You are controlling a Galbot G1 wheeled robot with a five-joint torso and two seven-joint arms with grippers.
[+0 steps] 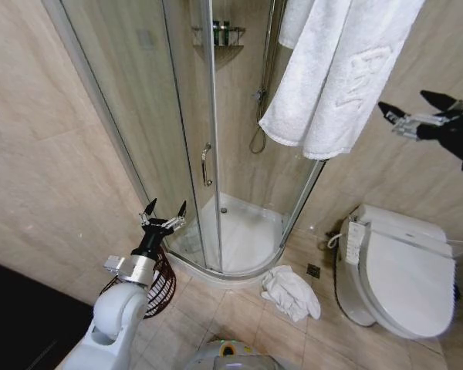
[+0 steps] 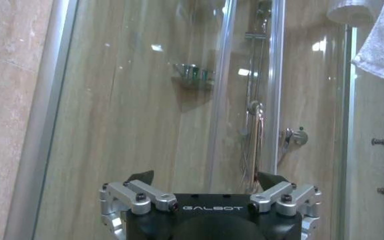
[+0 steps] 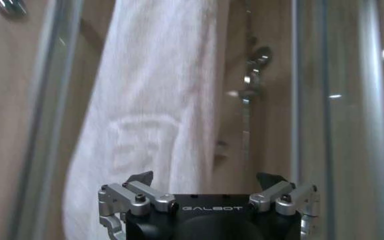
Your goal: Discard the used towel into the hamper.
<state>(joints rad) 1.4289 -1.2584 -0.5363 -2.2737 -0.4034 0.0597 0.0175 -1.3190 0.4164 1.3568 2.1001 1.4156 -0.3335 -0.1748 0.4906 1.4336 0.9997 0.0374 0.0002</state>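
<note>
**Both claws were empty, one towel hung up high and one lay on the floor**

Your left gripper [image 1: 163,212] sat in the lower left of the head view, pointing up. Its two black fingers were spread wide apart with nothing between them. In the left wrist view the same gripper [image 2: 205,177] faced the glass shower door [image 2: 145,115], fingers wide and not touching it.

Right behind your left arm, low in the head view, stood the hamper [image 1: 162,285]. It was the dark reddish-brown basket with thin ribs. The arm hid part of it. It stood on the floor tiles just beside the curved edge of the shower.

Your right gripper [image 1: 413,110] was up at the right edge of the head view, held out toward the wall. Its fingers were spread apart too, and they held nothing. It was near the big white hanging towel [image 1: 336,69] in the top middle of the frame, but not touching it. In the right wrist view your right gripper [image 3: 205,177] pointed at that hanging towel [image 3: 145,125], which draped down in front of the glass.

A second white towel, the crumpled towel [image 1: 291,291], lay on the floor in the lower middle of the head view. It was between the shower and the white toilet [image 1: 401,266], well apart from the hamper.
</note>
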